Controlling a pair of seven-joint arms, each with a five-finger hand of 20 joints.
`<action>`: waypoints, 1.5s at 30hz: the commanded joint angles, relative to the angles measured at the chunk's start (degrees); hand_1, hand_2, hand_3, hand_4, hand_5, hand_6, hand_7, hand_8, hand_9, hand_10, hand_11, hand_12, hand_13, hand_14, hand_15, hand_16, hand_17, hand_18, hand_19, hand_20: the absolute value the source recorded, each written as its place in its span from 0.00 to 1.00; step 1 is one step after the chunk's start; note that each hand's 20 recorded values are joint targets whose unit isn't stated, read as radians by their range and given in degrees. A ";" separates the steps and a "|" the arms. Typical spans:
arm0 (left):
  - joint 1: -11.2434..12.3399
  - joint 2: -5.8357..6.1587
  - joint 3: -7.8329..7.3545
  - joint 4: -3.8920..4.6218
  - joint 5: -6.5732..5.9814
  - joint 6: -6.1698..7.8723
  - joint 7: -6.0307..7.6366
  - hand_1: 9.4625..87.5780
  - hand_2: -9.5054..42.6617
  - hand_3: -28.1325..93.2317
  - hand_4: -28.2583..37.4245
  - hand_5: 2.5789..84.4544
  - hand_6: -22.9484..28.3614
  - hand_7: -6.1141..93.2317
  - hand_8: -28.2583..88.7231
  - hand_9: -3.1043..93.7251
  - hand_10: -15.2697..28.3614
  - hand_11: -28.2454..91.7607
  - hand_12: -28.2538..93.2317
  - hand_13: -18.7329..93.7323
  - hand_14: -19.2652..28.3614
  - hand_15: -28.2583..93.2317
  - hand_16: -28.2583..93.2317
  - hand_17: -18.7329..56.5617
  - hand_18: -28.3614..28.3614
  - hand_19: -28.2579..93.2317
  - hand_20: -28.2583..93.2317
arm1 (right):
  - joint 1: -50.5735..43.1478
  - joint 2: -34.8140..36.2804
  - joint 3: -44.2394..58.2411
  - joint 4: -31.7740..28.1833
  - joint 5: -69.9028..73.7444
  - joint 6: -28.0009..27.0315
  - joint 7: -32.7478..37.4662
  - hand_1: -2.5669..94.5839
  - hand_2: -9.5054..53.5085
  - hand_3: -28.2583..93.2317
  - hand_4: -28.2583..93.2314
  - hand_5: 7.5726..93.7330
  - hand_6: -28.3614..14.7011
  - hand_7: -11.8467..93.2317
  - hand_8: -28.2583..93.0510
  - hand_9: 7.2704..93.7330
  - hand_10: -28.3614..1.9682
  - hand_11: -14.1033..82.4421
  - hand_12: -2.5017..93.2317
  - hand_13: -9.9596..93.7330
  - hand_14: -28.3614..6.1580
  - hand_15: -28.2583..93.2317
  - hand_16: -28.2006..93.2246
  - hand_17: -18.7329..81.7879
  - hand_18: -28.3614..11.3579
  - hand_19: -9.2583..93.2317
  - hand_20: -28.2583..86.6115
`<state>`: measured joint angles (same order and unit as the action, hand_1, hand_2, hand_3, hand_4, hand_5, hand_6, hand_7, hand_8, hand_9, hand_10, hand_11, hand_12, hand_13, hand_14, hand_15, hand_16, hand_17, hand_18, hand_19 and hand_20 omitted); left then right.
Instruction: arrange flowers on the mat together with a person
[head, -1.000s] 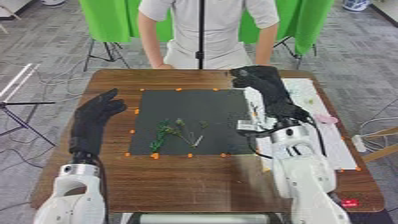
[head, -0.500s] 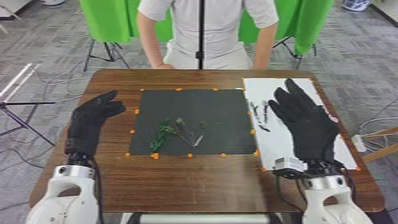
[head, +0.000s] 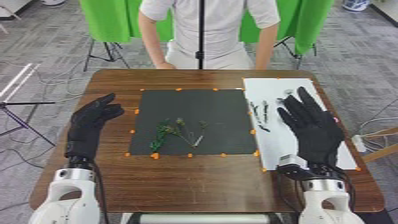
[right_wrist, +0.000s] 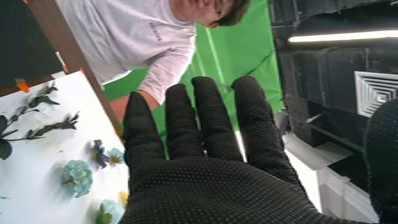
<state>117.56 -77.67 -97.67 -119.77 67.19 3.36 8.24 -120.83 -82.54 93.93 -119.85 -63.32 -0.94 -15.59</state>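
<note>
Counting one dark mat, bearing green stems near left; one white sheet at right, bearing two sprigs; left hand, right hand open. From right wrist, spotting blue blooms there.

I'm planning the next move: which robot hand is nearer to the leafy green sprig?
Left. The left hand is off the mat's left edge, near the green sprig; the right hand is over the white sheet, beyond the mat's right edge.
</note>
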 joint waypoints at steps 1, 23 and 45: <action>0.84 -0.67 -0.36 0.15 0.43 -0.42 -0.74 0.24 0.22 0.75 0.13 0.57 0.57 0.21 0.20 0.54 0.70 0.44 0.36 0.52 0.84 0.48 0.24 0.29 0.77 0.38 0.37 | -0.63 -0.38 0.21 -0.24 -0.37 0.30 0.36 0.02 0.23 0.89 0.07 0.32 0.63 0.19 0.16 0.36 0.49 0.18 0.12 0.35 0.55 0.31 0.29 0.34 0.37 0.12 0.45; 0.85 -0.83 -0.47 0.06 0.61 -0.67 -1.43 0.24 0.23 0.75 0.13 0.57 0.57 0.21 0.20 0.54 0.70 0.44 0.36 0.52 0.84 0.48 0.24 0.29 0.77 0.38 0.37 | -0.29 -0.26 0.41 -0.04 -0.77 0.31 0.82 0.03 0.23 0.89 0.07 0.33 0.63 0.18 0.17 0.37 0.49 0.19 0.12 0.36 0.53 0.31 0.29 0.35 0.36 0.13 0.45; 0.95 -0.66 -0.69 -0.12 0.78 -1.21 -2.07 0.24 0.23 0.75 0.13 0.57 0.57 0.21 0.20 0.54 0.70 0.44 0.36 0.52 0.84 0.47 0.24 0.29 0.76 0.37 0.37 | -0.67 -0.05 0.75 -0.13 -0.95 -0.30 1.74 0.03 0.23 0.89 0.07 0.38 0.63 0.19 0.17 0.39 0.48 0.19 0.13 0.39 0.52 0.32 0.31 0.35 0.35 0.14 0.46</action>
<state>117.86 -78.03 -98.15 -119.87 67.54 3.14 6.93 -120.89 -82.51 94.59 -119.81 -63.67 -1.02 -13.96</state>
